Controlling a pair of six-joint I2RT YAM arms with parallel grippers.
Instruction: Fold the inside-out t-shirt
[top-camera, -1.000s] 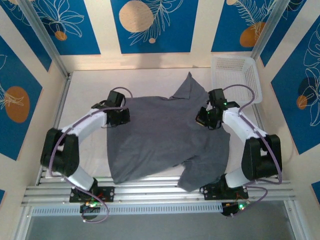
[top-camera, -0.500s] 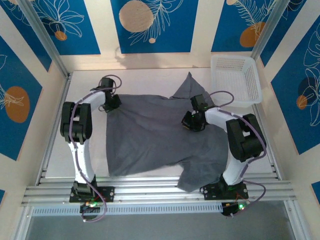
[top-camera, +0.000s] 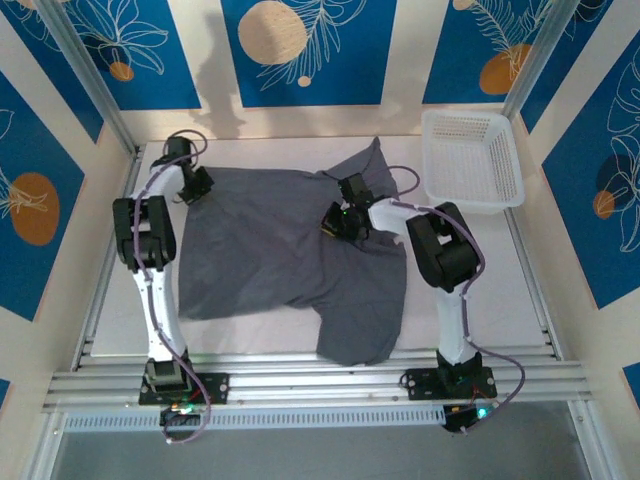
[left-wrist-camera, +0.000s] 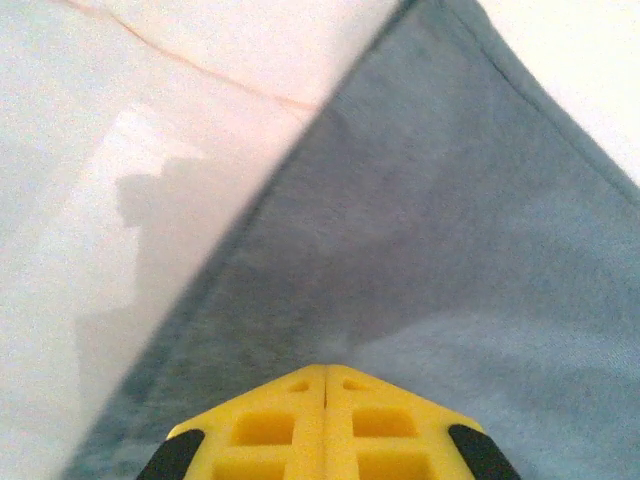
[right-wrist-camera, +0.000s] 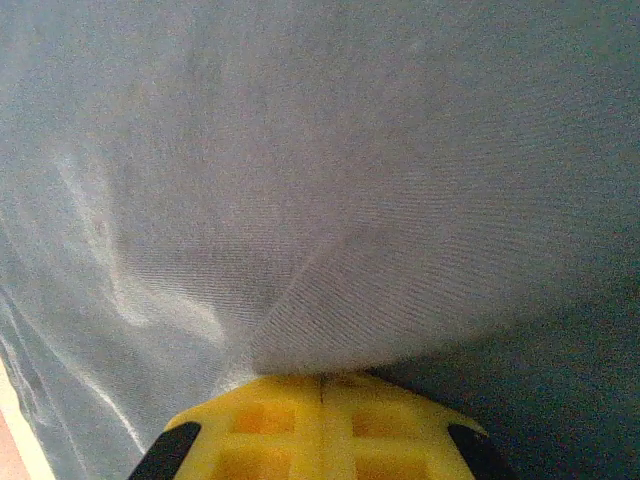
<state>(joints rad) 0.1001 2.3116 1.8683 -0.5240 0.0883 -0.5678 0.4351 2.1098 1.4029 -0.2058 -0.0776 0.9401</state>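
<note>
The inside-out t-shirt (top-camera: 265, 250) lies spread across the middle of the desk (top-camera: 490, 280), with one sleeve pointing to 12 o'clock and another flap down at 6. My left end effector (top-camera: 196, 186) sits at the shirt's 10 o'clock corner with its fingers pressed together. They seem to rest on the cloth inside the hem, though the wrist view is blurred at the tip. My right end effector (top-camera: 337, 220) is clenched on a puckered fold just off the shirt's centre, toward 1 o'clock. A white basket (top-camera: 512, 165) stands at 2 o'clock.

A white mesh basket (top-camera: 470, 165) is set at the far right of the white worktop (top-camera: 270, 338). Blue patterned wall panels (top-camera: 308, 50) are mounted behind.
</note>
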